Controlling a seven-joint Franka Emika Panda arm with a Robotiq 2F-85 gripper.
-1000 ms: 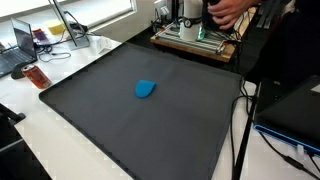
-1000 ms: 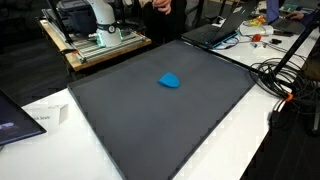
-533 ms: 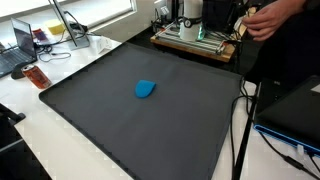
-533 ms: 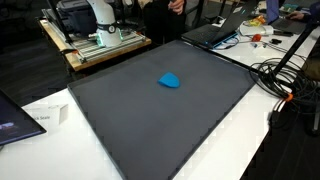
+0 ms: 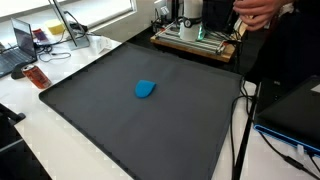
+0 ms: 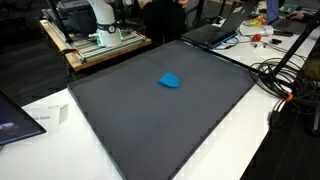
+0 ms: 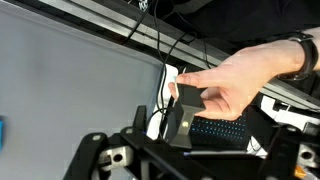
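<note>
Basically, the gripper (image 7: pixel 185 160) hung near the edge of the mat (image 5: pixel 120 120), links splayed wide and empty — the blue lump (image 5: pixel 146 90) lay mid-mat, well apart — so I'd judge any reach wanted the person's hand (image 7: pixel 240 80), holding a small black box (image 7: pixel 188 97), clear first.

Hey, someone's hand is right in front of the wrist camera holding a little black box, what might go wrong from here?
1. The hand with the black box is close above the gripper in the wrist view; any arm motion might strike or pinch it.
2. Cables hang beside that hand at the edge of the mat and may snag if either moves.
</note>
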